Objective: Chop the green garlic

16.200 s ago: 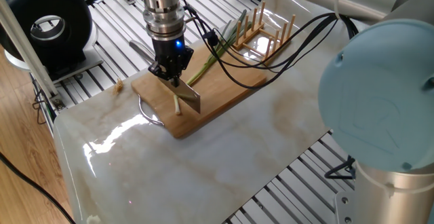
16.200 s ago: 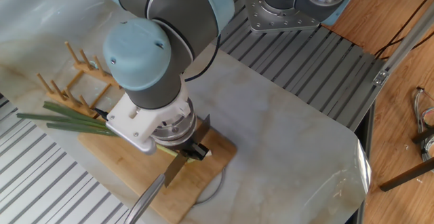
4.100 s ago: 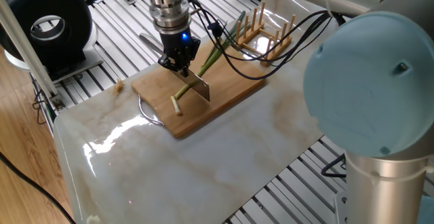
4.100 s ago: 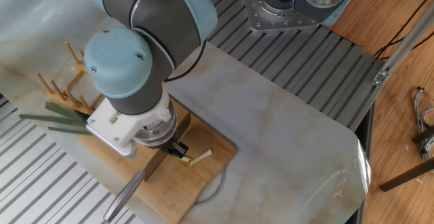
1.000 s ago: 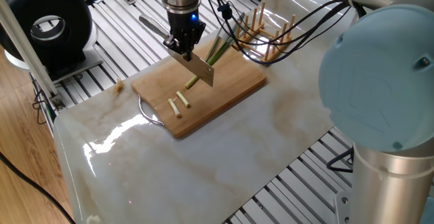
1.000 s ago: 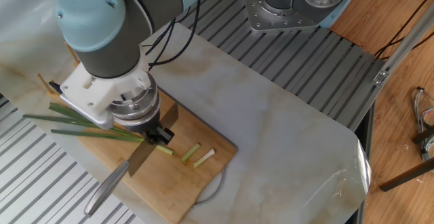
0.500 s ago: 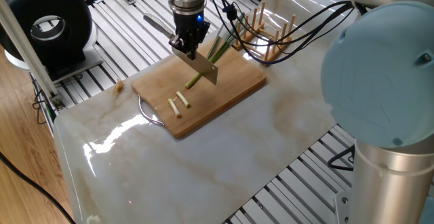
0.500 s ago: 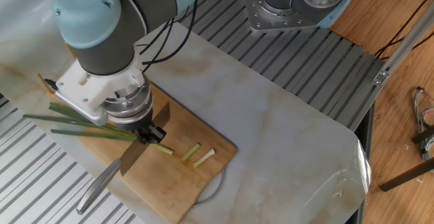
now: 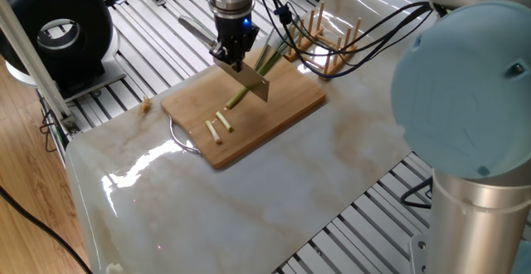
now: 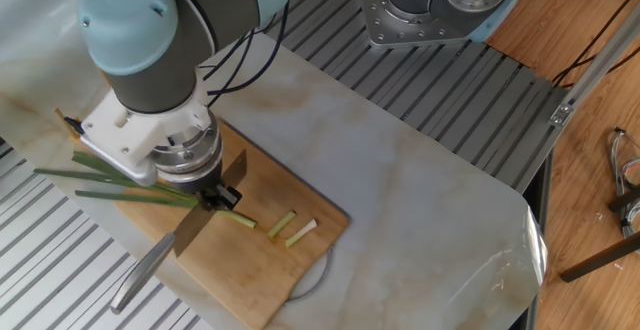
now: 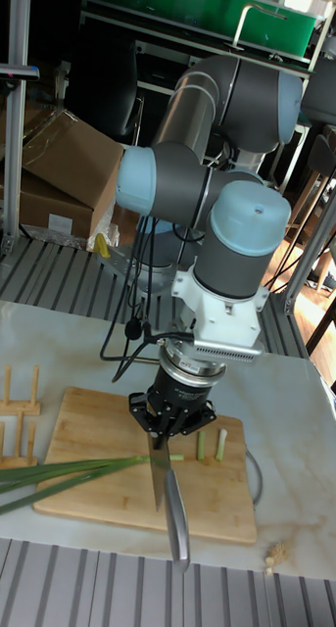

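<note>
The black two-finger gripper (image 11: pixel 166 427), clamped on a steel knife (image 11: pixel 168 493), is holding the blade over the long green garlic stalk (image 10: pixel 140 192) on the wooden cutting board (image 9: pixel 282 108), two cut pieces (image 10: pixel 291 228) lying nearby.

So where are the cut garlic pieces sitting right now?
In one fixed view, two cut pieces lie side by side on the cutting board, between its handle end and the knife.
</note>
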